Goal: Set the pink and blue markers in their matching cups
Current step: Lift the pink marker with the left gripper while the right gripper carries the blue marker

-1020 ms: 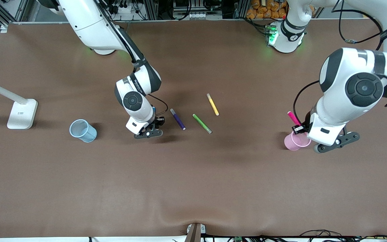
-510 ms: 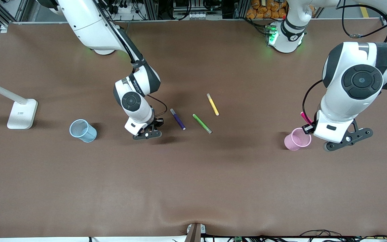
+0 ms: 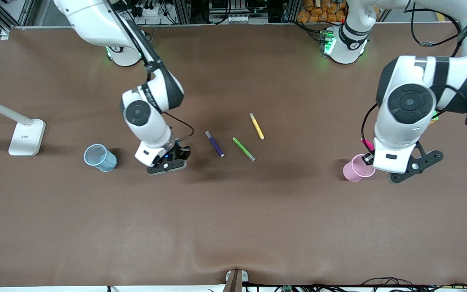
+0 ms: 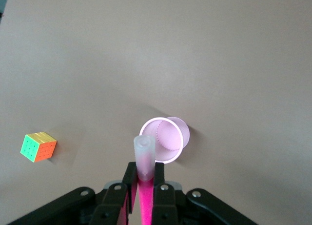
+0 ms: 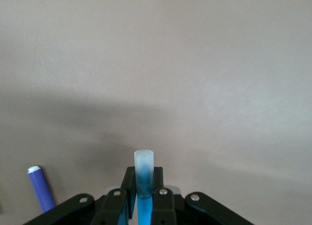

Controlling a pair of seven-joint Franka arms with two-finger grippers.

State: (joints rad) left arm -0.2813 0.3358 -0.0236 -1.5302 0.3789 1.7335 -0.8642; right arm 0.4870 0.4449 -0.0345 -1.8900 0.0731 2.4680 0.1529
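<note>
**Over the pink cup, a marker is lined up for the drop**

Over the table's left-arm end, the pink marker [image 4: 145, 159] is held upright in the left gripper [image 4: 142, 178], fingers clamped on its barrel with the cap pointing down. It is carried vertically, it seems, so that it can go straight into an open mouth. The pink cup [image 3: 358, 168] stands just below, and in the left wrist view the cap is seen at the near edge of the rim rather than centred over the opening, so a small correction is judged necessary before release. A colour cube [image 4: 38, 147] sits on the table well apart from the cup and plays no part.

At the other end, the blue marker [image 5: 144, 178] is gripped the same way by the right gripper [image 5: 142, 195], shut tight on the barrel, cap down. It is held over bare table between the blue cup [image 3: 100, 157] and the purple marker [image 3: 214, 143]; no cup is seen in the right wrist view, so travel toward the blue cup is judged yet to be made. That cup stands upright toward the right arm's end.

Purple, green [image 3: 244, 149] and yellow [image 3: 256, 126] markers lie flat mid-table, not wanted.
</note>
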